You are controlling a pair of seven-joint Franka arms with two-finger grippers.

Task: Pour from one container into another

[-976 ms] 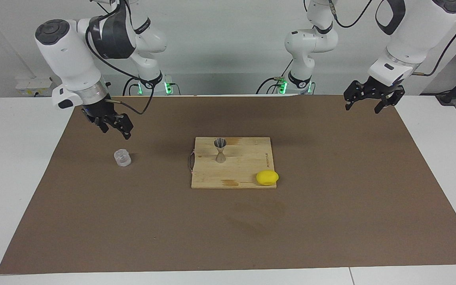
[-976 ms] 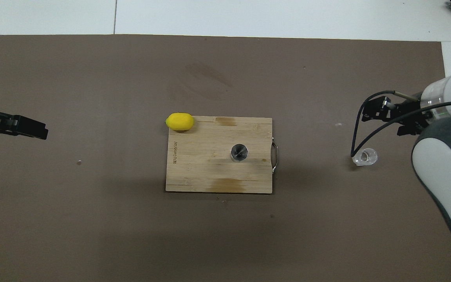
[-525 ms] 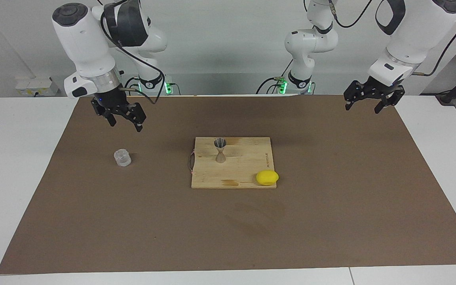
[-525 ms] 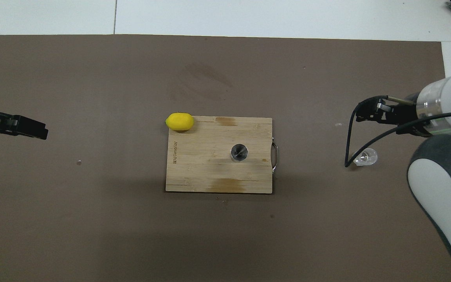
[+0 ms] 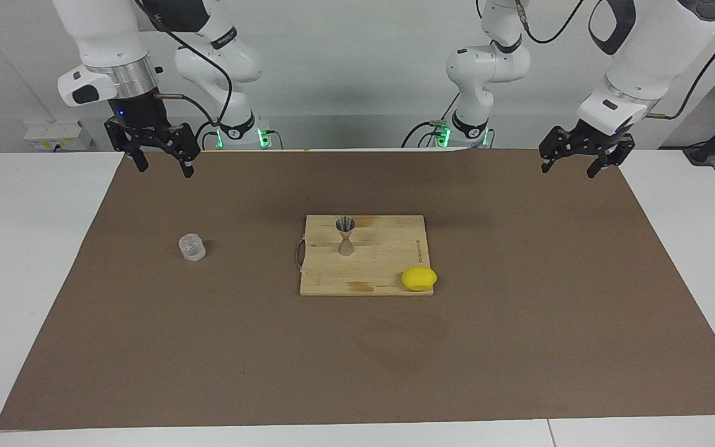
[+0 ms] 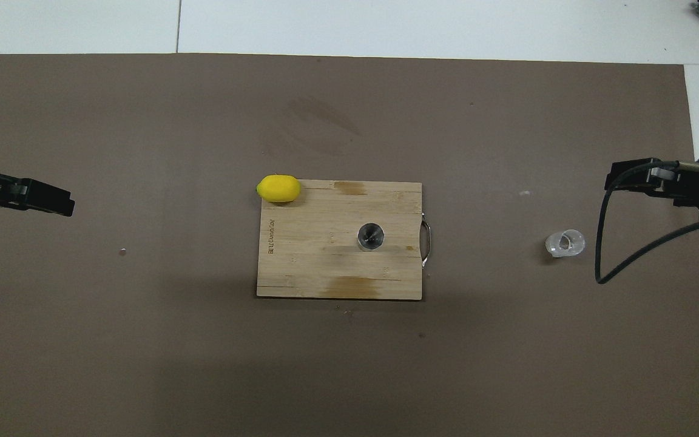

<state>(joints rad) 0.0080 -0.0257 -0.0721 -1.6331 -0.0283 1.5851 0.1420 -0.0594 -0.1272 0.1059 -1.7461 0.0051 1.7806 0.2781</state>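
The clear glass cup (image 5: 192,248) (image 6: 565,243) stands upright on the brown mat toward the right arm's end of the table. The grey metal jigger (image 5: 345,236) (image 6: 370,236) stands upright on the wooden cutting board (image 5: 388,248) (image 6: 319,267) at the table's middle. My right gripper (image 5: 165,167) (image 6: 619,176) hangs open and empty high over the right arm's end of the mat, well apart from the cup. At the other end, my left gripper (image 5: 568,169) (image 6: 61,203) waits open and empty over the mat, touching nothing.
A yellow lemon (image 5: 419,279) (image 6: 278,188) lies at the board's corner farthest from the robots, toward the left arm's end. The board has a metal handle (image 5: 300,251) (image 6: 426,243) on the side facing the cup. The brown mat (image 5: 519,347) covers most of the white table.
My right gripper has risen. The cup, the jigger and the left arm have not moved.
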